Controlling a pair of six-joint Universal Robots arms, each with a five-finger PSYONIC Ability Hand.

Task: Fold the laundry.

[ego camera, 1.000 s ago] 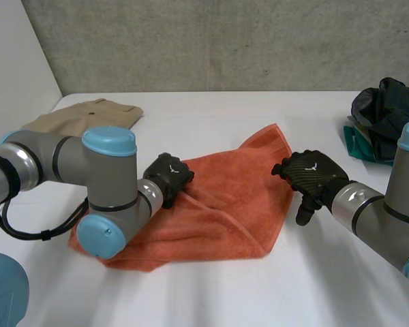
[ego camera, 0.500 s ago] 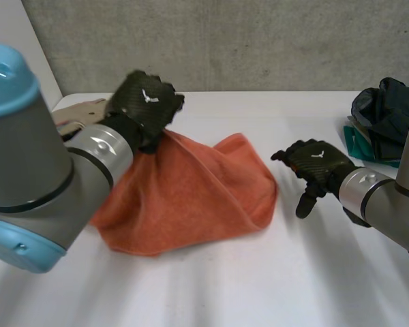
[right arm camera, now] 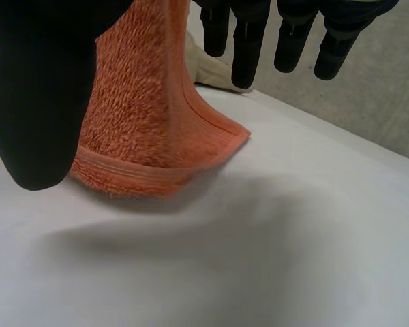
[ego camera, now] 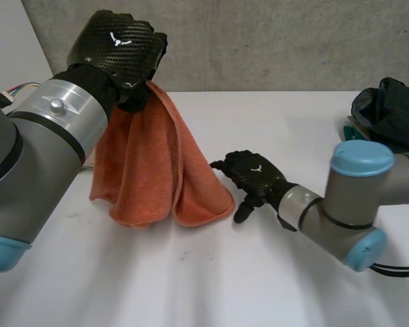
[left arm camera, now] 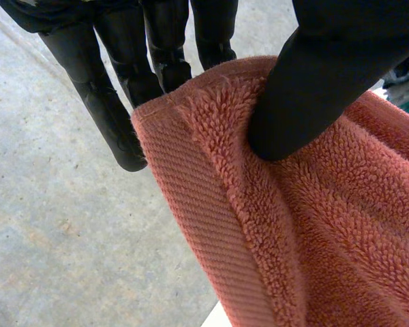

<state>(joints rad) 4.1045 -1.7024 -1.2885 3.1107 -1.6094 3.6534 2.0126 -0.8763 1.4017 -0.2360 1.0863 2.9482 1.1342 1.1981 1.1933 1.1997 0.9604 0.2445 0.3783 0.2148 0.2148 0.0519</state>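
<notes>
An orange towel (ego camera: 150, 170) hangs from my left hand (ego camera: 119, 51), which is raised high over the table's left side. Its lower folds hang just above the white table (ego camera: 259, 272). In the left wrist view the thumb (left arm camera: 327, 75) pinches the towel's hemmed edge (left arm camera: 191, 204) against the fingers (left arm camera: 123, 82). My right hand (ego camera: 255, 174) hovers low over the table, just right of the towel's bottom corner. Its fingers (right arm camera: 249, 41) are straight and apart, and hold nothing. The towel's corner (right arm camera: 157, 163) hangs just above the table near those fingertips.
A pile of dark clothes (ego camera: 388, 116) with a teal piece (ego camera: 354, 133) sits at the table's back right. A pale beige garment (right arm camera: 208, 68) lies behind the towel. A grey wall stands along the table's far edge.
My left hand has lifted the towel off the table, so it now hangs bunched from that hand. My right hand has moved left to the towel's bottom corner, still open.
</notes>
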